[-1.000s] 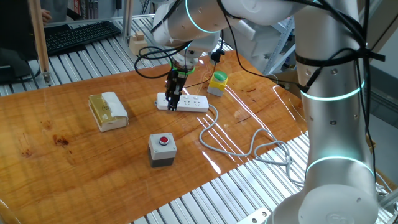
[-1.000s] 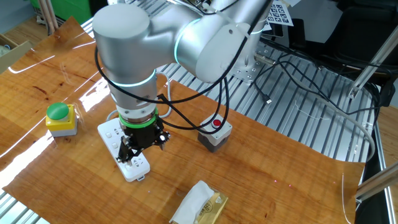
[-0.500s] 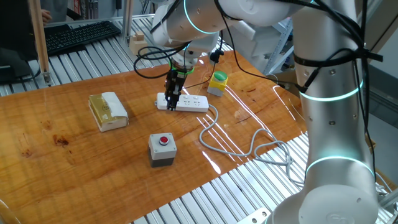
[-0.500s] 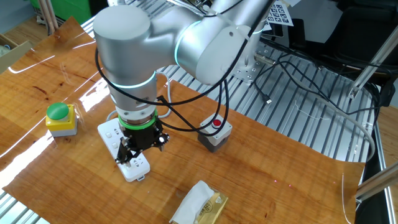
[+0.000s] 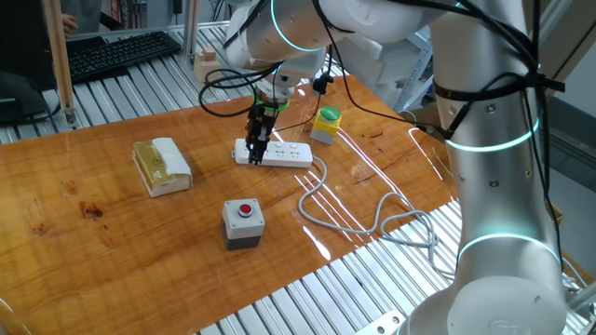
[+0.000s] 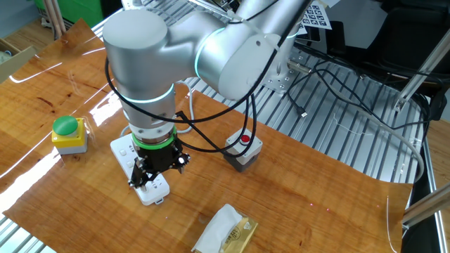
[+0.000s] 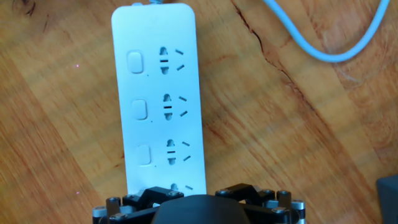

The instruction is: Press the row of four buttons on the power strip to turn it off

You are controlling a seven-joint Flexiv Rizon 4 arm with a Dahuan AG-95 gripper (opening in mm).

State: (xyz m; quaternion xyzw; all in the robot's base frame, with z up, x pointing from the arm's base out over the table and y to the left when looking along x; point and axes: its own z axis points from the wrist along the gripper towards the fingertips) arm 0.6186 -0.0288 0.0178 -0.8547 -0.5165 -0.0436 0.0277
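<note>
- In the hand view, three of the four buttons (image 7: 140, 110) are seen on the power strip (image 7: 159, 93); the fourth is hidden.
- In one fixed view, the tool (image 5: 253, 149) is seen at the strip's left end, its fingers spread wide, nothing gripped.

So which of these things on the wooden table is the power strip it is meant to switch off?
Find the big silver robot arm over the wooden table; directly under its black gripper lies the long flat white plastic power strip. A pale cable snakes away from one end. Unlike the grey box with the red button or the green knob on a yellow base, it carries a row of sockets.
</note>
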